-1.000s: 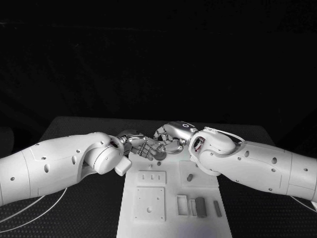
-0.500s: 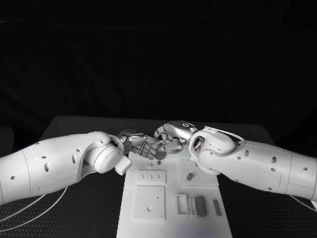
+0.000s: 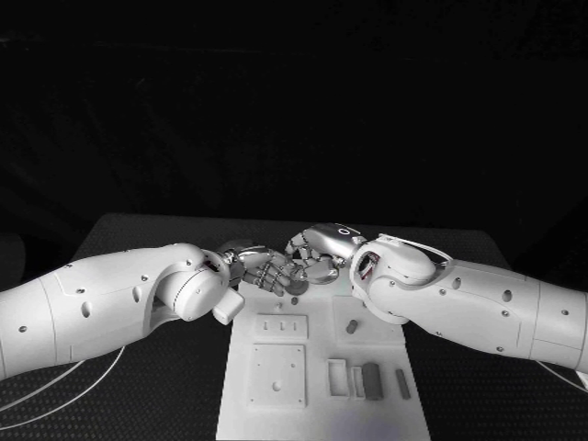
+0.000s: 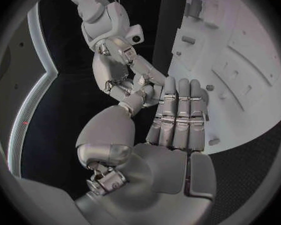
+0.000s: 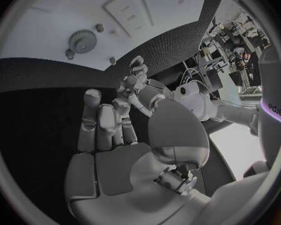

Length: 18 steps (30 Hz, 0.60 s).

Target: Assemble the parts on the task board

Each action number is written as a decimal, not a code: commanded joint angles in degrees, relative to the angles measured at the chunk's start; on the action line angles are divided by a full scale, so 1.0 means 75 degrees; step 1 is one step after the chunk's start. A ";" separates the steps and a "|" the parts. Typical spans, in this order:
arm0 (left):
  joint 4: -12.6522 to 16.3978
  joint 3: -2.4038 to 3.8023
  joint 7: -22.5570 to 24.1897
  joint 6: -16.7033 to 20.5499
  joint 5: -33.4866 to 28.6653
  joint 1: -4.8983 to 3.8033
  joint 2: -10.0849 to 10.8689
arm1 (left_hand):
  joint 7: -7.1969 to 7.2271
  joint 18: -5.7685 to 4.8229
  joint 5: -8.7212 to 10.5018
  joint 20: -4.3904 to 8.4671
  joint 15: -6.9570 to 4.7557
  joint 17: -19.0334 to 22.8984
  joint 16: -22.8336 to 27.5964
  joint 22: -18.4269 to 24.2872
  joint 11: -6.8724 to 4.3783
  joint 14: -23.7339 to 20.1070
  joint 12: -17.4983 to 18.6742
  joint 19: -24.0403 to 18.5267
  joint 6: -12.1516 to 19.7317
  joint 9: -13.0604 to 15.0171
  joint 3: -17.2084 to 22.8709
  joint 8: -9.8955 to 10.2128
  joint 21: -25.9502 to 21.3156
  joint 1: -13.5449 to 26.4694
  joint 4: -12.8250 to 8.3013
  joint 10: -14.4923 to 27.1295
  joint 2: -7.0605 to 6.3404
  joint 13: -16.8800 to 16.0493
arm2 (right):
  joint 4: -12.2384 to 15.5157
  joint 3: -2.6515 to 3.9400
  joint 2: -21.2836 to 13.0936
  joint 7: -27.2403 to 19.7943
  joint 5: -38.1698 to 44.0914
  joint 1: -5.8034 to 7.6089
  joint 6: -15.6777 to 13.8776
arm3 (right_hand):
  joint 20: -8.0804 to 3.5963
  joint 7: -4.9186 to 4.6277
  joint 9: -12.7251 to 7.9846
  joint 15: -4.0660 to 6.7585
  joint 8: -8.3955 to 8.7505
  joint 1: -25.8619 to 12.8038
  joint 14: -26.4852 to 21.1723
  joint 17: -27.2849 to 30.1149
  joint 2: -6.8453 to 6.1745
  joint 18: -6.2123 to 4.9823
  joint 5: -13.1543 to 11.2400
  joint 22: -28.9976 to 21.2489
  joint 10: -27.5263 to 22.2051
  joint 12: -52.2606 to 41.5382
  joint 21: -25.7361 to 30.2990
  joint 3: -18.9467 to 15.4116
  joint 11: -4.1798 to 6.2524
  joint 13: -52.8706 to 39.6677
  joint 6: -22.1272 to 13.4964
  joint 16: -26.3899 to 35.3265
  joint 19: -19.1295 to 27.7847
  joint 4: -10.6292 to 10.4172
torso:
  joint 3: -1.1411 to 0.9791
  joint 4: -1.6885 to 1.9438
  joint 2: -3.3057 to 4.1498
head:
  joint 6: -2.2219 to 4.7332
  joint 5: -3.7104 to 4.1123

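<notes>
The white task board (image 3: 323, 404) lies lengthwise in the middle of the table. My two hands meet over its far end. My left hand (image 3: 260, 268) has its fingers (image 4: 179, 110) partly bent and side by side above the board (image 4: 240, 60), with nothing in the palm. My right hand (image 3: 320, 254) faces it, and its fingers (image 4: 147, 75) reach to the left thumb. Its own fingers (image 5: 103, 117) are curled with a bare palm. A grey gear (image 5: 82, 40) and small pegs (image 5: 98, 28) sit on the board (image 5: 40, 30). A small grey part (image 3: 351, 326) lies mid-board.
Near the board's front, several grey bars (image 3: 369, 381) lie in slots beside a square plate (image 3: 277, 375). A smaller plate with three slots (image 3: 282, 326) sits just behind it. Black table mat (image 3: 149, 395) flanks the board on both sides. My bulky forearms cover the board's far corners.
</notes>
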<state>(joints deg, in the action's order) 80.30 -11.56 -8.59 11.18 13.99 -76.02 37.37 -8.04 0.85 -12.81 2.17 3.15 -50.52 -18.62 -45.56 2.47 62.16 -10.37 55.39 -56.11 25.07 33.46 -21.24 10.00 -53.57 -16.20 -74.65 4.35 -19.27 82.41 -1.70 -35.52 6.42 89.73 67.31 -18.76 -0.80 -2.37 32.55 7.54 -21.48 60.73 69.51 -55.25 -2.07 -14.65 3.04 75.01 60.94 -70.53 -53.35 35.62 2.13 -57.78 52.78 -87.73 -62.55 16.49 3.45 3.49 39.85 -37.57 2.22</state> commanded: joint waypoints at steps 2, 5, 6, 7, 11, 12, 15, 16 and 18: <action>0.0087 0.0050 0.0304 -0.0149 -0.0029 -0.0045 -0.0045 | 0.0222 -0.0106 0.0039 0.0047 -0.0007 -0.0021 0.0040 -0.0017 0.0007 0.0059 0.0009 0.0011 -0.0300 0.0010 0.0063 -0.0022 -0.0026 0.0013 -0.0009 -0.0074 0.0067 -0.0025 | -0.0030 -0.0035 0.0025 -0.0078 -0.0203 -0.0049 0.0192 | 0.0000 -0.0229 0.0003 0.0030 0.0009 -0.0034 -0.0068 0.0060 0.0008 -0.0046 -0.0019 0.0112 0.0044 -0.0005 -0.0027 0.0032 -0.0002 -0.0003 0.1129 0.0000 -0.0056 -0.0003 | -0.0004 0.0000 0.0001 | 0.0001 0.0000; 0.0089 0.0050 0.0280 -0.0141 0.0041 -0.0045 -0.0034 | 0.0226 -0.0109 0.0119 0.0057 -0.0014 -0.0046 0.0049 -0.0035 0.0001 0.0076 0.0010 0.0024 -0.0310 0.0016 0.0102 -0.0022 -0.0023 0.0016 -0.0011 -0.0085 0.0055 -0.0055 | -0.0060 -0.0036 0.0006 -0.0148 -0.0394 -0.0048 0.0187 | 0.0029 -0.0273 -0.0030 0.0011 0.0122 -0.0150 -0.0208 0.0242 -0.0221 -0.0046 -0.0020 0.0103 -0.0031 0.0069 0.0005 -0.0019 -0.0042 0.0023 0.0958 0.0047 -0.0023 -0.0043 | -0.0005 -0.0003 0.0003 | -0.0003 -0.0005; 0.0089 0.0050 0.0263 -0.0132 0.0077 -0.0045 -0.0031 | 0.0226 -0.0110 0.0141 0.0059 -0.0016 -0.0053 0.0054 -0.0040 0.0000 0.0078 0.0012 0.0026 -0.0312 0.0017 0.0114 -0.0021 -0.0023 0.0016 -0.0009 -0.0086 0.0054 -0.0063 | -0.0077 -0.0036 0.0002 -0.0179 -0.0517 -0.0048 0.0155 | 0.0046 -0.0319 -0.0064 -0.0012 0.0206 -0.0238 -0.0320 0.0375 -0.0384 -0.0046 -0.0018 0.0097 -0.0085 0.0113 0.0028 -0.0047 -0.0083 0.0037 0.0831 0.0081 0.0009 -0.0092 | -0.0006 -0.0004 0.0004 | -0.0003 -0.0006; 0.0089 0.0050 0.0241 -0.0119 0.0107 -0.0045 -0.0029 | 0.0227 -0.0111 0.0153 0.0060 -0.0016 -0.0058 0.0055 -0.0043 0.0000 0.0081 0.0012 0.0028 -0.0313 0.0018 0.0120 -0.0021 -0.0023 0.0016 -0.0009 -0.0087 0.0052 -0.0068 | -0.0091 -0.0037 -0.0002 -0.0211 -0.0593 -0.0048 0.0138 | 0.0059 -0.0373 -0.0111 -0.0049 0.0319 -0.0298 -0.0426 0.0492 -0.0508 -0.0046 -0.0014 0.0090 -0.0143 0.0160 0.0054 -0.0054 -0.0137 0.0054 0.0648 0.0115 0.0041 -0.0133 | -0.0006 -0.0004 0.0004 | -0.0003 -0.0006; 0.0081 0.0050 0.0177 -0.0128 0.0200 -0.0045 -0.0013 | 0.0232 -0.0113 0.0199 0.0065 -0.0027 -0.0080 0.0057 -0.0058 -0.0010 0.0104 0.0006 0.0032 -0.0329 0.0026 0.0146 -0.0025 -0.0022 0.0008 -0.0011 -0.0108 0.0041 -0.0095 | -0.0149 -0.0038 -0.0042 -0.0360 -0.0854 -0.0048 -0.0067 | 0.0147 -0.0721 -0.0313 -0.0369 0.0806 -0.0555 -0.0729 0.0536 -0.0969 -0.0039 -0.0026 0.0060 -0.0497 0.0390 0.0217 -0.0190 -0.0460 0.0135 -0.0185 0.0272 0.0284 -0.0313 | -0.0006 -0.0003 0.0004 | -0.0001 -0.0014; 0.0079 0.0049 0.0153 -0.0119 0.0247 -0.0045 -0.0005 | 0.0233 -0.0114 0.0205 0.0067 -0.0029 -0.0085 0.0057 -0.0061 -0.0012 0.0109 0.0004 0.0033 -0.0332 0.0028 0.0151 -0.0026 -0.0022 0.0006 -0.0011 -0.0113 0.0040 -0.0100 | -0.0160 -0.0038 -0.0061 -0.0402 -0.0929 -0.0048 -0.0152 | 0.0184 -0.0780 -0.0339 -0.0431 0.0874 -0.0583 -0.0817 0.0537 -0.1056 -0.0032 -0.0034 0.0057 -0.0585 0.0434 0.0262 -0.0220 -0.0532 0.0152 -0.0308 0.0307 0.0358 -0.0362 | -0.0008 -0.0002 0.0003 | -0.0005 -0.0016; 0.0057 0.0049 0.0049 -0.0121 0.0395 -0.0046 0.0010 | 0.0238 -0.0114 0.0237 0.0058 -0.0032 -0.0100 0.0065 -0.0071 -0.0018 0.0113 0.0002 0.0003 -0.0346 0.0034 0.0160 -0.0031 -0.0035 0.0005 -0.0012 -0.0126 0.0038 -0.0119 | -0.0196 -0.0039 -0.0123 -0.0579 -0.1180 -0.0048 -0.0418 | 0.0279 -0.0925 -0.0417 -0.0563 0.1050 -0.0668 -0.1057 0.0555 -0.1227 -0.0003 -0.0025 0.0052 -0.0823 0.0598 0.0385 -0.0334 -0.0666 0.0244 -0.0635 0.0414 0.0586 -0.0456 | -0.0013 -0.0001 0.0004 | -0.0008 -0.0021; 0.0048 0.0049 0.0007 -0.0102 0.0426 -0.0046 0.0014 | 0.0238 -0.0114 0.0254 0.0049 -0.0028 -0.0104 0.0075 -0.0078 -0.0020 0.0104 0.0002 -0.0017 -0.0350 0.0037 0.0160 -0.0031 -0.0041 0.0009 -0.0010 -0.0130 0.0036 -0.0127 | -0.0211 -0.0039 -0.0149 -0.0692 -0.1331 -0.0048 -0.0525 | 0.0310 -0.0952 -0.0431 -0.0599 0.1079 -0.0688 -0.1123 0.0563 -0.1257 -0.0002 -0.0025 0.0057 -0.0870 0.0619 0.0414 -0.0391 -0.0706 0.0269 -0.0698 0.0439 0.0648 -0.0491 | -0.0013 -0.0001 0.0004 | -0.0008 -0.0025; 0.0031 0.0049 -0.0058 -0.0128 0.0499 -0.0046 0.0022 | 0.0238 -0.0114 0.0298 0.0038 -0.0018 -0.0115 0.0097 -0.0099 -0.0023 0.0087 0.0004 -0.0042 -0.0355 0.0042 0.0155 -0.0030 -0.0044 0.0023 -0.0003 -0.0139 0.0041 -0.0144 | -0.0225 -0.0039 -0.0210 -0.0840 -0.1588 -0.0049 -0.0691 | 0.0343 -0.0986 -0.0446 -0.0630 0.1107 -0.0697 -0.1196 0.0581 -0.1291 -0.0001 -0.0019 0.0058 -0.0932 0.0649 0.0452 -0.0437 -0.0728 0.0298 -0.0760 0.0478 0.0720 -0.0531 | -0.0015 -0.0002 0.0002 | -0.0003 -0.0025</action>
<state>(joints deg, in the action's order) 80.53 -11.24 -8.66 11.06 15.83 -76.31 37.53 -8.23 0.85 -10.79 2.40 3.07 -51.32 -18.11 -46.26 2.26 62.65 -10.37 55.58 -56.32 25.25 34.32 -21.24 10.00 -53.45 -16.14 -75.26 4.45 -20.30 80.85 -2.03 -36.79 3.80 82.77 66.93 -20.42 1.74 -8.95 29.27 2.83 -13.46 55.52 60.89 -50.97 -11.32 -14.24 3.06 75.01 54.28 -65.97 -50.23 32.62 -3.36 -55.65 48.19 -84.36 -57.46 12.57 3.37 3.47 39.87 -37.62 2.06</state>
